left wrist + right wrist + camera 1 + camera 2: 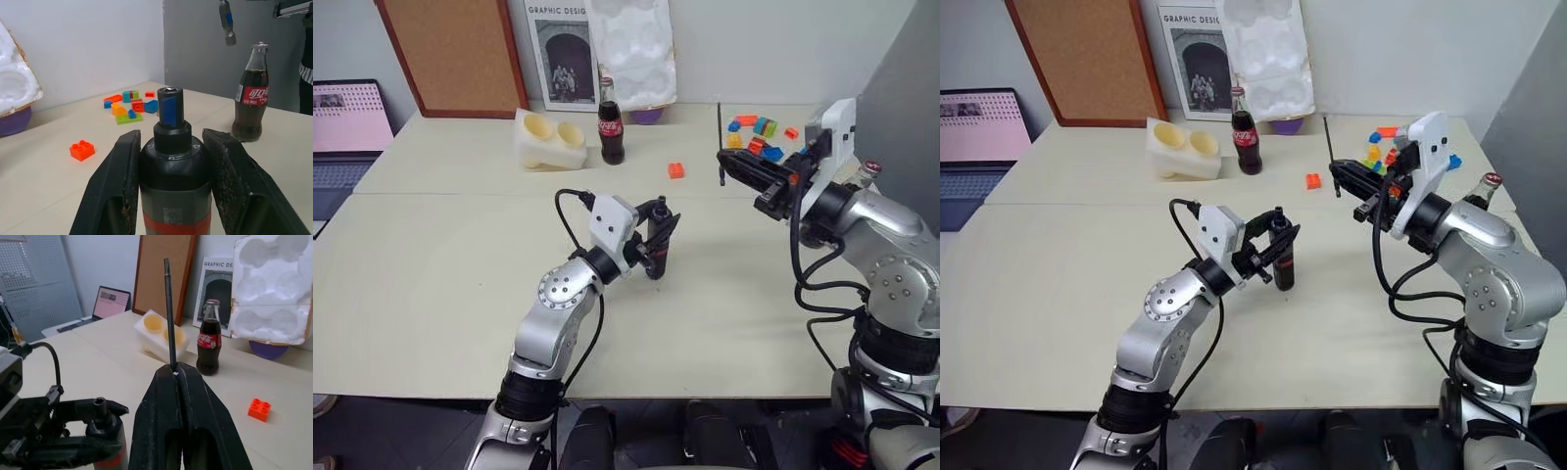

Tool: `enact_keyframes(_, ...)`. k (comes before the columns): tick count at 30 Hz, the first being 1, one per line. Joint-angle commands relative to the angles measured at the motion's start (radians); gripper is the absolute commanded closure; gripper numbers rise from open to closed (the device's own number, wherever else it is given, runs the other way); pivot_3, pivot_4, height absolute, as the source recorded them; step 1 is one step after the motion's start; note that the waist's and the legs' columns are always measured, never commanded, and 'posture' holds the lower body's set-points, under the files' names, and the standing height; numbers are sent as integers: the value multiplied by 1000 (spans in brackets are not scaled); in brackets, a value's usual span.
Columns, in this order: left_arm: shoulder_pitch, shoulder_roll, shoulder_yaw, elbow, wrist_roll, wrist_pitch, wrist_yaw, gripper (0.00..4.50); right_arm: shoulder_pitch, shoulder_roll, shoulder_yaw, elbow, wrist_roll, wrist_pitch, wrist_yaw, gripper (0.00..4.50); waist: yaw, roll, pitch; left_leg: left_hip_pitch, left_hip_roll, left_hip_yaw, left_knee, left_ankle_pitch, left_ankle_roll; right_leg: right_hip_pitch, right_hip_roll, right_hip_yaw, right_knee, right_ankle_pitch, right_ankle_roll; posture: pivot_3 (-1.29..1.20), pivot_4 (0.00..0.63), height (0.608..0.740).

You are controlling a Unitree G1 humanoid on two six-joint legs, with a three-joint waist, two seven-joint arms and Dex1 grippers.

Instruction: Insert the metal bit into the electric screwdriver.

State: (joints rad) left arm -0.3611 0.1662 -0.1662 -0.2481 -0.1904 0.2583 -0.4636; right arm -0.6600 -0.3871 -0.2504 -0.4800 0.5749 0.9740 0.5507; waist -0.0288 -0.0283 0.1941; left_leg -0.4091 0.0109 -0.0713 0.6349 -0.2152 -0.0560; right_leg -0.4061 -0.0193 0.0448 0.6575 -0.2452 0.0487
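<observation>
The electric screwdriver [656,245], black with a red band, stands upright over the middle of the table. My left gripper [658,235] is shut on its body, one finger on each side [117,181]. Its open chuck [169,105], marked with blue, faces up. The metal bit [721,142] is a thin dark rod held upright by my right gripper [729,166], which is shut on its lower part. The bit hangs to the right of the screwdriver and higher, apart from it. In the left wrist view the bit's lower end [227,22] shows above the chuck and off to one side.
A cola bottle [610,122] and a white foam block [550,139] stand at the back. An orange brick [676,170] lies alone near a pile of coloured bricks [759,137]. Another bottle [1485,186] stands by my right arm. A laptop [347,127] sits far left.
</observation>
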Motion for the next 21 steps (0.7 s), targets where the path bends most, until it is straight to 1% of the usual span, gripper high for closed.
enact_keyframes(1, 8, -37, -24, -1, 47, -54, 57, 2864, -8, 128, 18, -41, 80, -125, -29, 4500, 0, 0, 0, 0, 0, 0, 0, 0, 0, 0, 0, 0, 0, 0, 0, 0, 150, 740)
enact_keyframes(8, 20, -52, -28, 2, 60, -54, 70, 2867, 31, 198, 88, -26, 84, -222, -59, 4500, 0, 1, 0, 1, 1, 0, -1, 0, 0, 0, 1, 0, 1, 0, 0, 0, 150, 740)
enact_keyframes(11, 16, -54, -24, 5, 65, -54, 76, 2867, 58, 204, 147, 0, 23, -302, -55, 4500, -2, 1, 0, 1, 0, 0, -1, 0, 0, 0, 0, 0, 1, 0, 0, 0, 150, 740)
enact_keyframes(17, 21, -54, -28, -6, 72, -48, 86, 2867, 91, 215, 213, 21, -63, -418, -91, 4500, -2, 1, 0, 1, 1, 0, -1, 0, 0, 0, 1, 0, 1, 0, 0, 0, 150, 740)
enact_keyframes(21, 28, -55, -36, -12, 78, -49, 93, 2867, 122, 241, 248, 16, -87, -466, -117, 4500, -2, 1, 0, 1, 1, 0, -1, 0, 0, 0, 1, 0, 1, 0, 0, 0, 150, 740)
